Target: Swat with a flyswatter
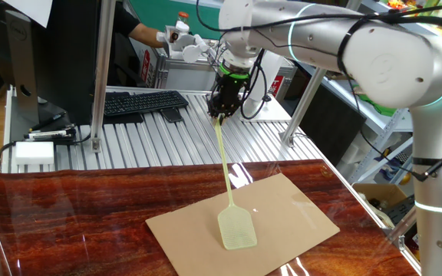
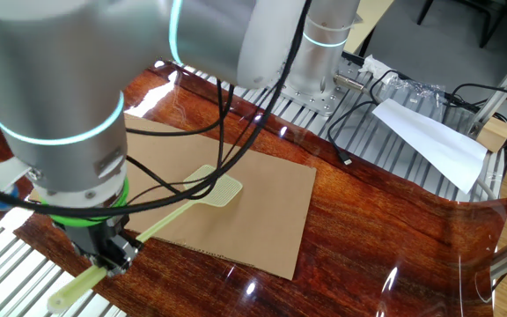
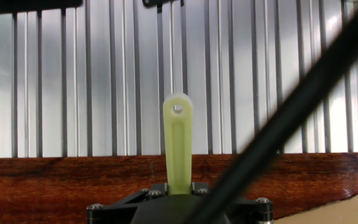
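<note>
A glossy red-brown wooden tabletop (image 1: pixel 67 215) is carrying a tan cardboard sheet (image 1: pixel 298 211), with the flyswatter's (image 1: pixel 236 228) mesh head lying on that sheet; ribbed metal decking (image 1: pixel 152 142) is adjoining it.

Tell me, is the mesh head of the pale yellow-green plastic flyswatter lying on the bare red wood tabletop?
No, the flyswatter's mesh head lies on the tan cardboard sheet that covers that part of the tabletop.

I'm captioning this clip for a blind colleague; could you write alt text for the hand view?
The rounded, holed handle end of a pale yellow-green flyswatter sticks up from the gripper at the bottom edge, which is shut on it. Behind lie a strip of glossy reddish wood tabletop and ribbed aluminium slats; a blurred black cable crosses diagonally at right.
</note>
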`<state>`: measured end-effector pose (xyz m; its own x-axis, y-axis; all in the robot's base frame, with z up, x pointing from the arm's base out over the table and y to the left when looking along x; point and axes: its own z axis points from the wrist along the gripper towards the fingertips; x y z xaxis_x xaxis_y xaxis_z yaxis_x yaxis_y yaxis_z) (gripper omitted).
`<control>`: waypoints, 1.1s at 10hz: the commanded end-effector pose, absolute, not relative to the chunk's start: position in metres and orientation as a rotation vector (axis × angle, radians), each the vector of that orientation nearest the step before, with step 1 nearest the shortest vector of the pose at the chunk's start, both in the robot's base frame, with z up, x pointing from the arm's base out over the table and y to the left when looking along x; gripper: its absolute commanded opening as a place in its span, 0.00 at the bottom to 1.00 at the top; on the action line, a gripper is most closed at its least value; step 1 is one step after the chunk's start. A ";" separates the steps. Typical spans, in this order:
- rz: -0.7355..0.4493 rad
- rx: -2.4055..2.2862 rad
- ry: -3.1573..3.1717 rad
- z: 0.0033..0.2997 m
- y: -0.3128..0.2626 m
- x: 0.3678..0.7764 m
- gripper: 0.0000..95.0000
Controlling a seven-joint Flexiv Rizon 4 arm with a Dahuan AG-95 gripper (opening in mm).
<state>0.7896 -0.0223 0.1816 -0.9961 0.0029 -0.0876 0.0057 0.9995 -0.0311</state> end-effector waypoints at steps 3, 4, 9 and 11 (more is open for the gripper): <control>-0.050 0.015 2.984 0.164 -0.025 0.792 0.00; -0.046 0.020 2.979 0.162 -0.025 0.793 0.00; -0.043 0.050 2.946 0.146 -0.024 0.796 0.00; -0.040 0.052 2.944 0.142 -0.024 0.798 0.00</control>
